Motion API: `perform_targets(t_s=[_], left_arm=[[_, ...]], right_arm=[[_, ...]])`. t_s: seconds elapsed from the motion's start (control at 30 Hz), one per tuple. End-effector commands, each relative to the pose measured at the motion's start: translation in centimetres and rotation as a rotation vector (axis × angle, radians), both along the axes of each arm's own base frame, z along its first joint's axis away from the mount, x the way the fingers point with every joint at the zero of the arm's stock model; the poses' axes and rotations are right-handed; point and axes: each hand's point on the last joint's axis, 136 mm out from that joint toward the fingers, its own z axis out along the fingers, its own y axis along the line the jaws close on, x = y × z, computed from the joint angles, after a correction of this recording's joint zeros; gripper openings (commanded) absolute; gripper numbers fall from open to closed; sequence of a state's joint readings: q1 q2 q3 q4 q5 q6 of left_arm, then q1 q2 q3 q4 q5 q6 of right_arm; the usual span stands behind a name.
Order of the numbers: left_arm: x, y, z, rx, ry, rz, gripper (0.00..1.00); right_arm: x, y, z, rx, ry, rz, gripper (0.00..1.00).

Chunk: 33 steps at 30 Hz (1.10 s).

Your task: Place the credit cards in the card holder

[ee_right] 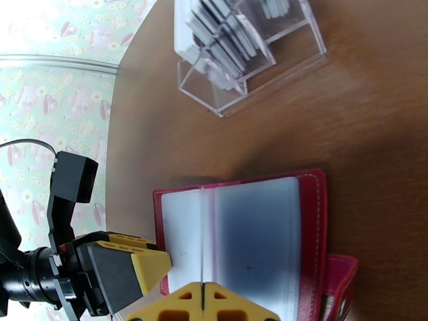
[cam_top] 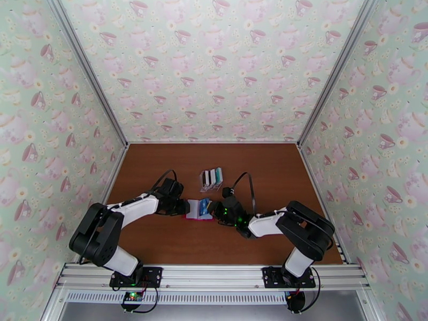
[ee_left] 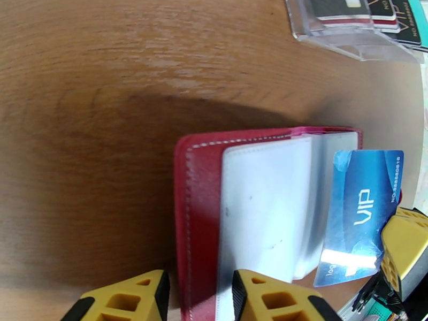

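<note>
The red card holder (cam_top: pixel 197 218) lies open on the brown table, its pale inner pockets (ee_left: pixel 262 209) facing up. My right gripper (ee_right: pixel 203 299) is shut on a blue credit card (ee_left: pixel 364 209) marked VIP. It holds the card tilted over the holder's right-hand pockets (ee_right: pixel 257 236); in the right wrist view the card shows edge-on as a thin line. My left gripper (ee_left: pixel 200 303) stands open at the holder's near left corner. The red cover (ee_left: pixel 195 220) runs between its fingers, and one finger (ee_left: pixel 273 298) overlaps the pale page. More credit cards (ee_right: pixel 224 33) stand behind.
A clear plastic slotted rack (cam_top: pixel 212 178) holds the other cards just behind the card holder, close to both grippers. Patterned walls enclose the table on three sides. Bare wood lies to the left and right of the arms.
</note>
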State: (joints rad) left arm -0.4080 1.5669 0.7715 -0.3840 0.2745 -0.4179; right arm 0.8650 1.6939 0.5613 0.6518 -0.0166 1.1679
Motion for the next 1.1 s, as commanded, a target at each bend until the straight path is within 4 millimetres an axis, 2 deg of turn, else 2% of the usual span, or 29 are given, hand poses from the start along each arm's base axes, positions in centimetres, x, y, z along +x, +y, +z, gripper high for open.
perform_targets(t_s=[0.0,0.37,0.9,1.07], left_arm=[[-0.2,0.9,-1.2,0.068,0.004,0.001,0.37],[-1.0,1.1,-2.5,0.101,0.066,0.013,0.25],[-2.1,0.5,-3.7,0.086,0.102,0.014,0.21],[-2.2,0.3,-3.8,0.08,0.109,0.015,0.21]], right_arm=[[0.3,-0.2,0.0,0.011,-0.018,-0.033,0.0],[0.5,0.2,-0.5,0.005,-0.018,-0.029,0.0],[0.8,1.5,-0.5,0.009,-0.025,-0.006,0.0],[0.8,1.6,-1.1,0.005,-0.017,-0.005,0.0]])
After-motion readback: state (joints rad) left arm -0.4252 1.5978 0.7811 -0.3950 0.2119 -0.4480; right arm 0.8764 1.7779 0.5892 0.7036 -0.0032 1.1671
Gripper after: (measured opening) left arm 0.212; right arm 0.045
